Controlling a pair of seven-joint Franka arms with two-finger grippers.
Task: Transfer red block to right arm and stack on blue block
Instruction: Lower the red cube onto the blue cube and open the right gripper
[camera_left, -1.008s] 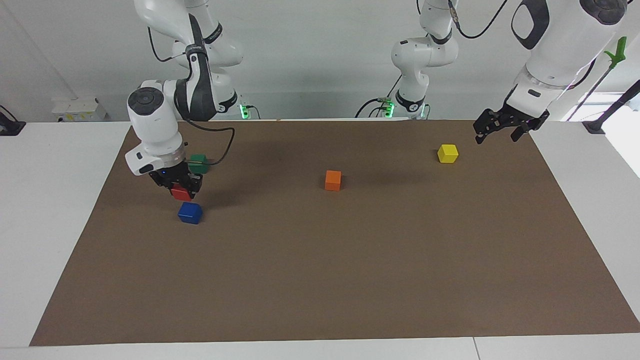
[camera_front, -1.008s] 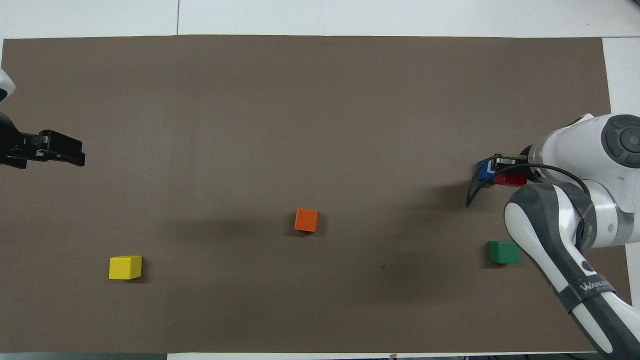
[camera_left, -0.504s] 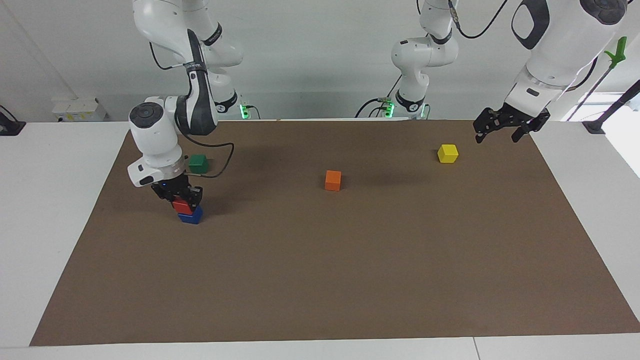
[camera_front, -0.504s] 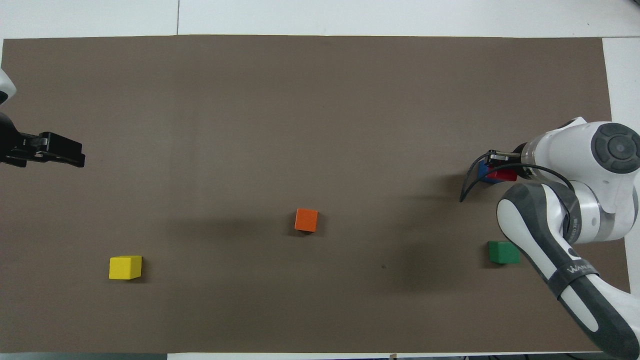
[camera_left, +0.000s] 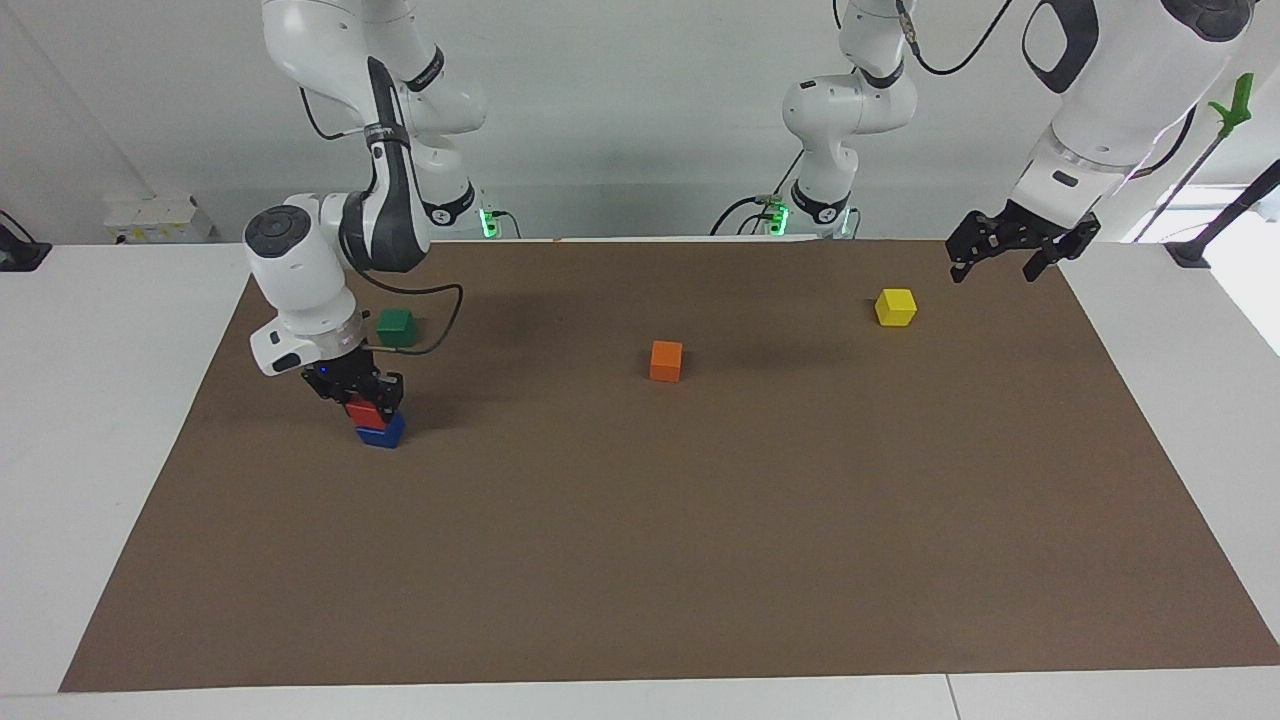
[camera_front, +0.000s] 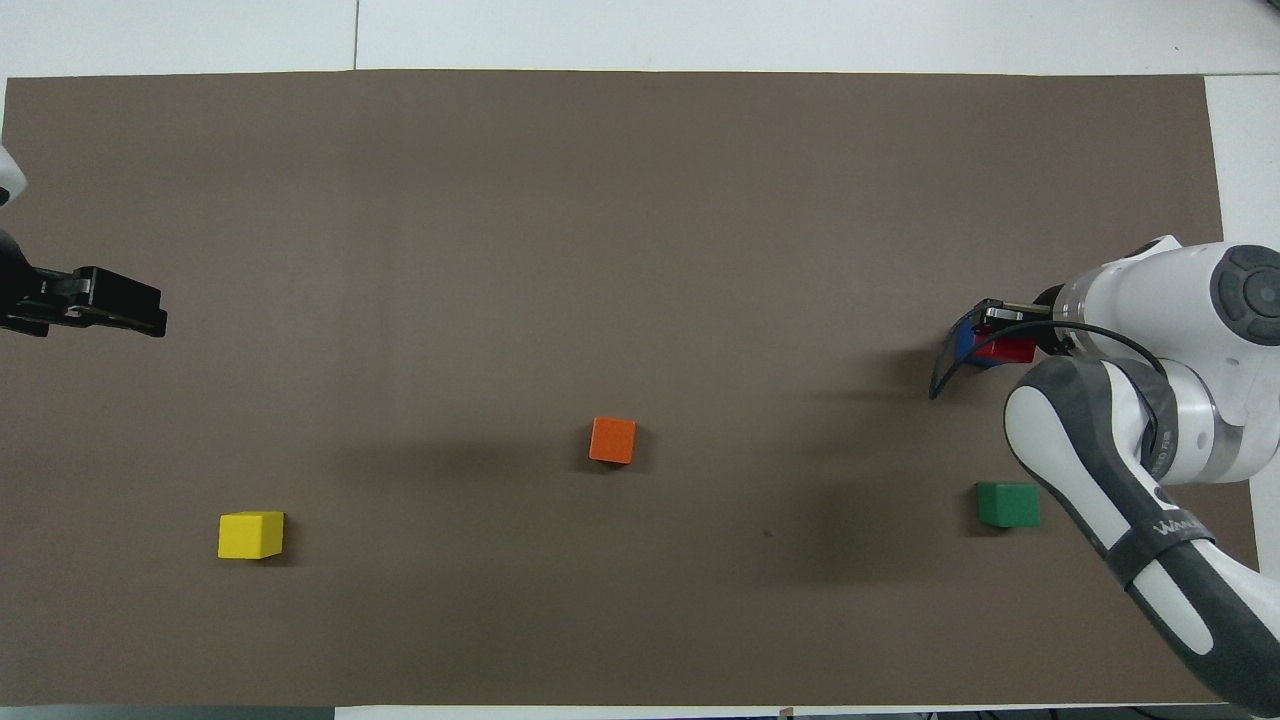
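Observation:
The red block (camera_left: 362, 411) (camera_front: 1005, 349) rests on top of the blue block (camera_left: 381, 434) (camera_front: 963, 345) near the right arm's end of the brown mat. My right gripper (camera_left: 365, 400) (camera_front: 1003, 332) is shut on the red block, its black fingers clamped on the block's sides. Only a sliver of the blue block shows under it in the overhead view. My left gripper (camera_left: 1003, 259) (camera_front: 120, 310) hangs open in the air over the mat's edge at the left arm's end, holding nothing.
A green block (camera_left: 396, 326) (camera_front: 1007, 504) lies nearer to the robots than the stack. An orange block (camera_left: 666, 360) (camera_front: 612, 440) sits mid-mat. A yellow block (camera_left: 895, 306) (camera_front: 250, 534) lies toward the left arm's end. The brown mat (camera_left: 700, 560) covers the white table.
My right gripper has come down with the red block from just above the blue block until it sits on it. The left arm has barely moved.

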